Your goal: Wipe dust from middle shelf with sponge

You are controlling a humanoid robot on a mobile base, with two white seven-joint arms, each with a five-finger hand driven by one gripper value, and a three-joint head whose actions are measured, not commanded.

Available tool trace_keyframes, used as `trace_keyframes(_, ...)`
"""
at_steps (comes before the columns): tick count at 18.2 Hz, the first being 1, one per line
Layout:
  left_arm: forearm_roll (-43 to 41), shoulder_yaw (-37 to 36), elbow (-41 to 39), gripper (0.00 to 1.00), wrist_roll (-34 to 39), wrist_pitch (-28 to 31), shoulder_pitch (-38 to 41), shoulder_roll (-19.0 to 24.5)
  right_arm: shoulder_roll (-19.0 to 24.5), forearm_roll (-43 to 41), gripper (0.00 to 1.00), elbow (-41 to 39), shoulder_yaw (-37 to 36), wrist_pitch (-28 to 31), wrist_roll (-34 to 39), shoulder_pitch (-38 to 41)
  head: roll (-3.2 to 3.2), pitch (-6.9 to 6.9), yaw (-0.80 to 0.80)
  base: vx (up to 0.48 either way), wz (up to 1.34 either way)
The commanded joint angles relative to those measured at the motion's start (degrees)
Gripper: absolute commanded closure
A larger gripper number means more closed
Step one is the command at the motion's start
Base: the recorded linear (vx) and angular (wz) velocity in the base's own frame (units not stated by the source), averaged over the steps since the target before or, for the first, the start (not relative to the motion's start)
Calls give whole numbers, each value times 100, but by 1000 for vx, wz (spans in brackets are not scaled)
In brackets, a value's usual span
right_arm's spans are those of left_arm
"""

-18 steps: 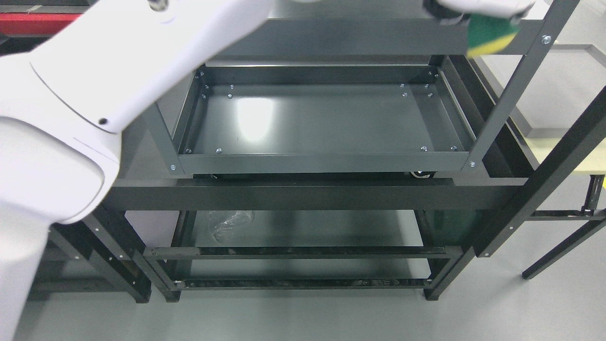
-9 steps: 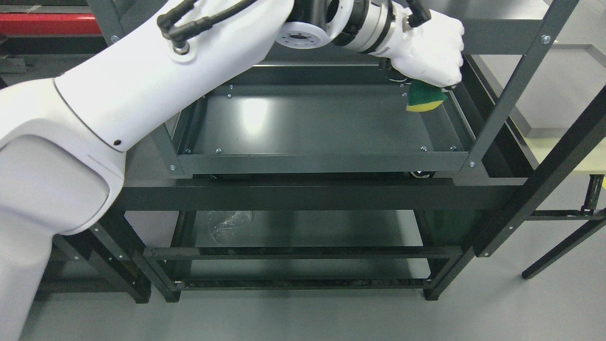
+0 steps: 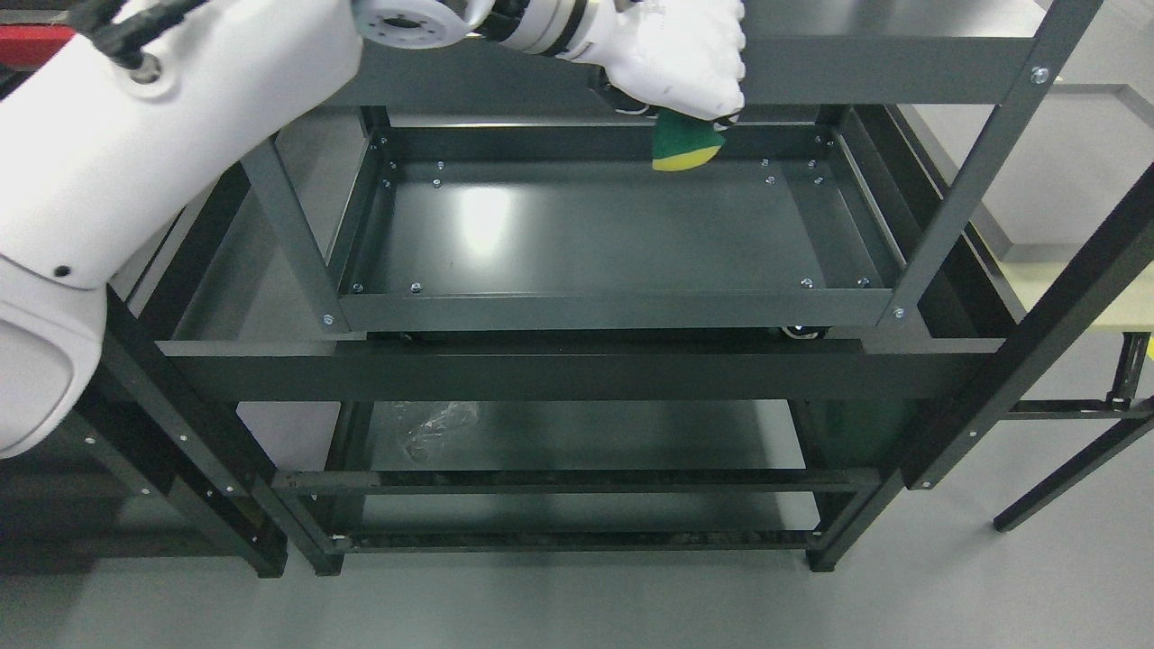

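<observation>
The left arm enters from the lower left and reaches up and across toward the upper middle, its white forearm ending in a metal wrist ring. The left hand (image 3: 681, 59) hangs knuckles-forward in front of the upper shelf's front rail, fingers (image 3: 712, 86) curled down around a sponge (image 3: 685, 147) that pokes out beneath them.

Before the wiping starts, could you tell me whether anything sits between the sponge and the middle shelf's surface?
Nothing visible does. The left robot hand holds the sponge in front of the shelves.
</observation>
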Motion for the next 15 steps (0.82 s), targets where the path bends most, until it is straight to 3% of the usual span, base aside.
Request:
trace_keyframes(1,495,1018,-1229,99,-378,0,371,1703,-100,0,0,-100,0,420,-4,0,0,0,0,0,0)
trace_keyframes(4,811,1396,-1397,99,-510,0,503,2353,-100,0,0,-100,0,420,5,0,0,0,0,0,0)
trace_keyframes(9,1691,1774,-1801,99,-739,0,1048,3830,-100,0,0,-100,0,420,5,0,0,0,0,0,0)
trace_keyframes(15,2244,2872,-1793,99,-748,0,2031,5105,-100,0,0,-100,0,420,5,0,0,0,0,0,0)
